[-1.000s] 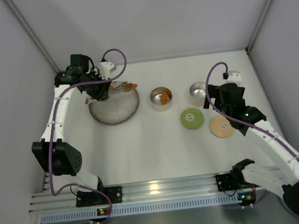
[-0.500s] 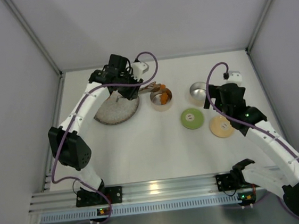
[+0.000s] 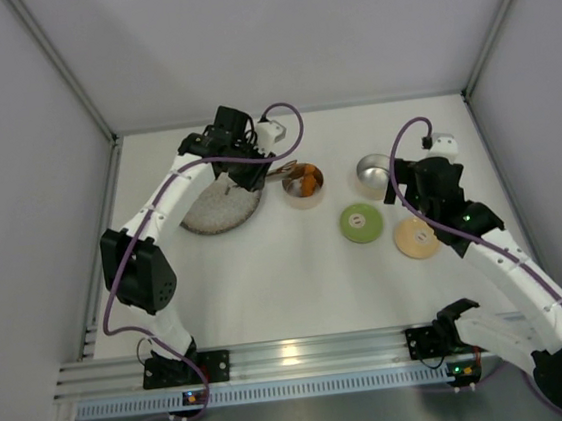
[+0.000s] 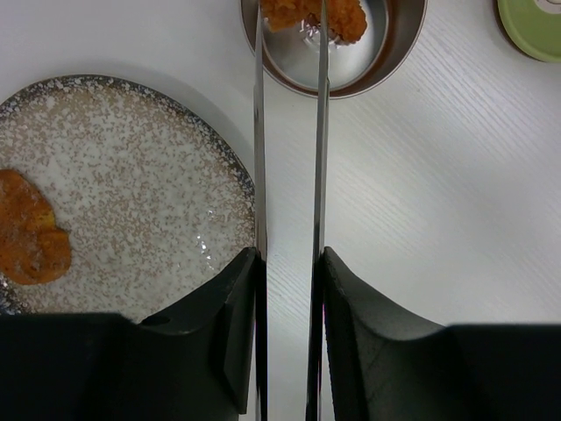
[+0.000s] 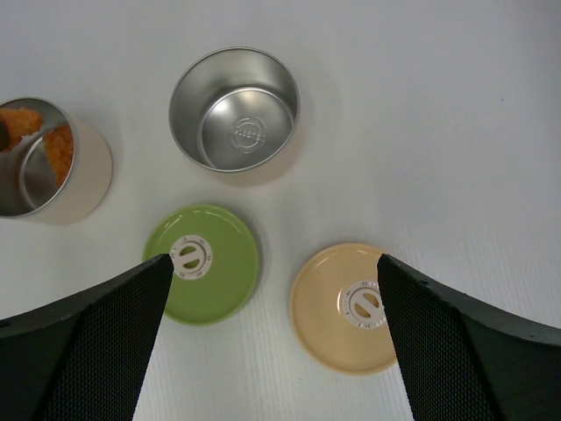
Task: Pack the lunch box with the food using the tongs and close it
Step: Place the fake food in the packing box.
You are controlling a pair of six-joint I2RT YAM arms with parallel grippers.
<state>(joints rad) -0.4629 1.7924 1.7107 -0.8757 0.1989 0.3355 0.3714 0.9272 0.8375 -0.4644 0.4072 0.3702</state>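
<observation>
The left jaws pinch the tongs (image 4: 322,132), tips over the tin (image 4: 394,44); right jaws spread

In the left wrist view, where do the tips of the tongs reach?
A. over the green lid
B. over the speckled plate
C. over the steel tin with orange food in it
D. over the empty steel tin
C: the tongs, held in the left gripper, run straight up to the steel tin, and their tips end at the orange food inside it.
</observation>
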